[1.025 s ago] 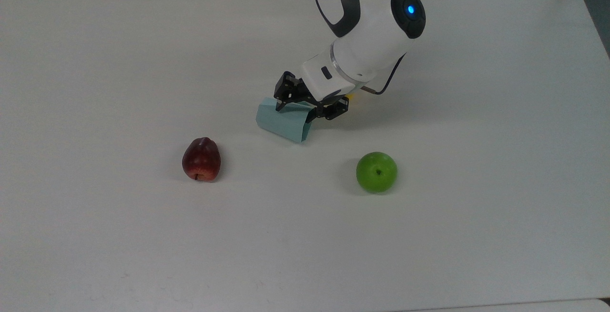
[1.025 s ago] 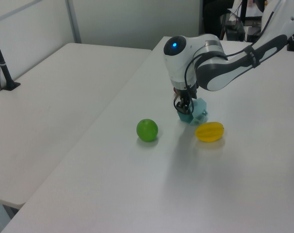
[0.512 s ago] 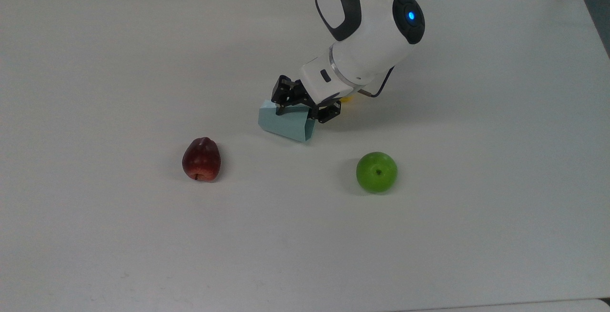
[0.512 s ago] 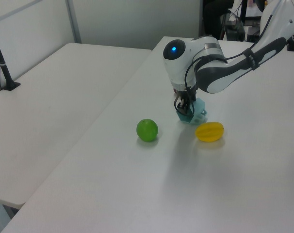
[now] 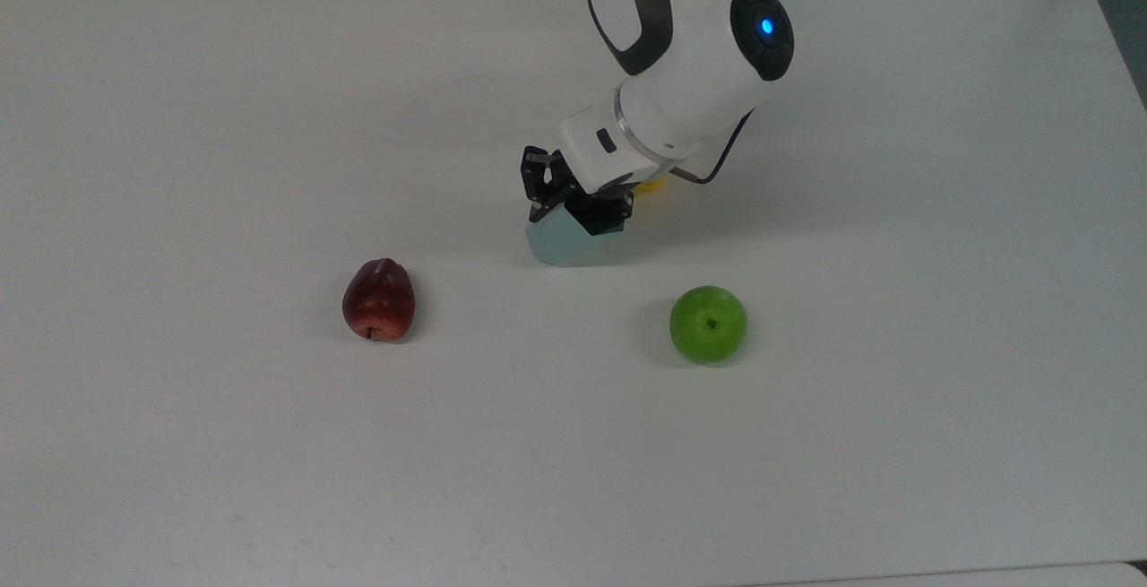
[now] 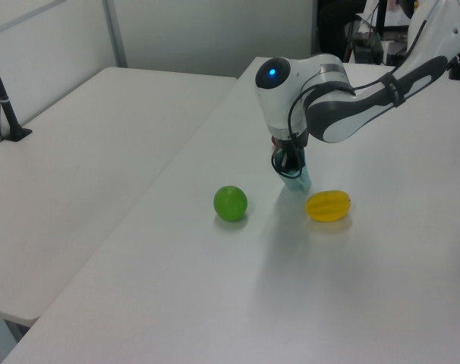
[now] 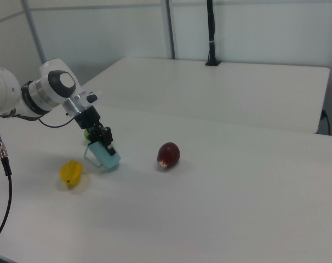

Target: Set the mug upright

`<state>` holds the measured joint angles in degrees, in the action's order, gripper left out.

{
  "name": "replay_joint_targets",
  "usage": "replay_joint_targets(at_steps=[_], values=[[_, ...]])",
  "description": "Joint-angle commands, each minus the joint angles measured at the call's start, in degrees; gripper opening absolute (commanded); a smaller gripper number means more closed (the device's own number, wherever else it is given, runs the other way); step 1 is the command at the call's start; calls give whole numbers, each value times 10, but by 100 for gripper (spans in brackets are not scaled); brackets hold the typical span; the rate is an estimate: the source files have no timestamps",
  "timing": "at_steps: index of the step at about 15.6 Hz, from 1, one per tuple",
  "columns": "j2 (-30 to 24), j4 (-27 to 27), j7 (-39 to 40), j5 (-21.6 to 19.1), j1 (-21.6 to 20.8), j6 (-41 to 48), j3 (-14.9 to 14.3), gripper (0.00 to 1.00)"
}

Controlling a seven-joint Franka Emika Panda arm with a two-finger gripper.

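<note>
We have the gripper (image 5: 573, 203) clamped on the mug (image 5: 563, 244), its fingers pinching the rim end, one seemingly inside the mouth and one outside. The mug sits near the middle of the table (image 5: 179, 121), and in the right view it is tilted, mouth up toward 10 o'clock and only its lower edge on the table. We judge this the middle of the tipping step: the mug is neither lying flat nor standing yet.

In the top view the red apple (image 5: 379, 298) lies at about 8 o'clock from the mug, well apart, and the green apple (image 5: 708, 323) at about 4 o'clock, also apart. In the left view the yellow fruit (image 6: 328, 205) lies near the mug, at about 4 o'clock from it.

Next, we think, the wrist needs to rotate further so the mug pivots on its low edge until its base sits flat. The pinch should hold through the swing, for the faceted wall could slip. The fingers should part only once the base rests fully on the table, and then lift straight up without dragging the rim.
</note>
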<state>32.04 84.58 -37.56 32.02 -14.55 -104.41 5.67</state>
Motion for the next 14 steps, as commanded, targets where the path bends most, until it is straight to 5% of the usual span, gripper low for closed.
replay_joint_targets(at_steps=[1,6,8,12,14], values=[[-15,13,9,-63,3,-57,-29,12],[-37,11,124,-171,3,-69,-86,20],[-48,11,165,-213,3,-65,-108,35],[-63,10,189,-234,16,-62,-122,95],[-80,10,191,-236,29,-51,-119,100]])
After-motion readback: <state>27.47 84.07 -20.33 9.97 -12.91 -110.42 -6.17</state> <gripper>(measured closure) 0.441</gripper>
